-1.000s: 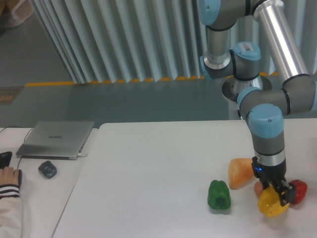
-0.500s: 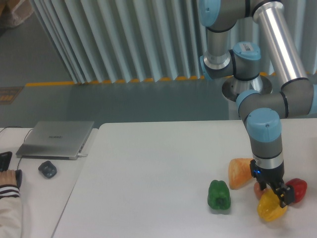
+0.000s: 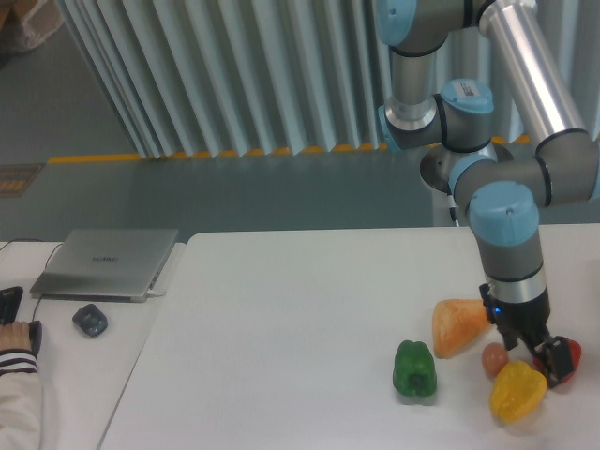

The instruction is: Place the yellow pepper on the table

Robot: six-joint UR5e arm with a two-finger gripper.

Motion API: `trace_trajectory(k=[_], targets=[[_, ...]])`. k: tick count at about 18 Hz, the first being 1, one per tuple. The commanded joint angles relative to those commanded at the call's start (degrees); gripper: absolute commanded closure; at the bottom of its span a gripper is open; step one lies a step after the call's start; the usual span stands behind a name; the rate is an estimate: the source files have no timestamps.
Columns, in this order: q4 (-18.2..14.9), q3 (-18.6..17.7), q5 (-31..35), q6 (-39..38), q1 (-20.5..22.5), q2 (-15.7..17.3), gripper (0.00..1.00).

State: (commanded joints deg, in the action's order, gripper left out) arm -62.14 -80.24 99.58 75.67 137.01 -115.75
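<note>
The yellow pepper (image 3: 517,392) lies on the white table (image 3: 281,328) near the front right edge, glossy and lobed. My gripper (image 3: 542,362) hangs just above and to the right of it, pointing down, with its jaws apart and nothing between them. The pepper's top right edge is close to the fingertips, but they do not grip it. The gripper partly hides the red pepper (image 3: 568,353) behind it.
A green pepper (image 3: 413,368) stands left of the yellow one. An orange wedge-shaped lump (image 3: 457,326) and a small brownish ball (image 3: 494,359) lie just behind. On the adjoining desk are a laptop (image 3: 105,262), a mouse (image 3: 90,320) and a person's hand (image 3: 14,339).
The gripper has let go of the yellow pepper and moved slightly up and to the right. The pepper now rests on the table a little lower in view.
</note>
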Motion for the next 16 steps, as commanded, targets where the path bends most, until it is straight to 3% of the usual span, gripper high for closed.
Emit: trace_trajectory(k=[3, 7, 16], targets=[[-2.4, 0.0, -0.6, 4.5, 2.4, 1.8, 0.00], [-3.3, -0.7, -0.9, 17.1, 6.2, 4.1, 0.00], [-4.1, -1.1, -4.4, 23.0, 16.7, 6.1, 0.00]])
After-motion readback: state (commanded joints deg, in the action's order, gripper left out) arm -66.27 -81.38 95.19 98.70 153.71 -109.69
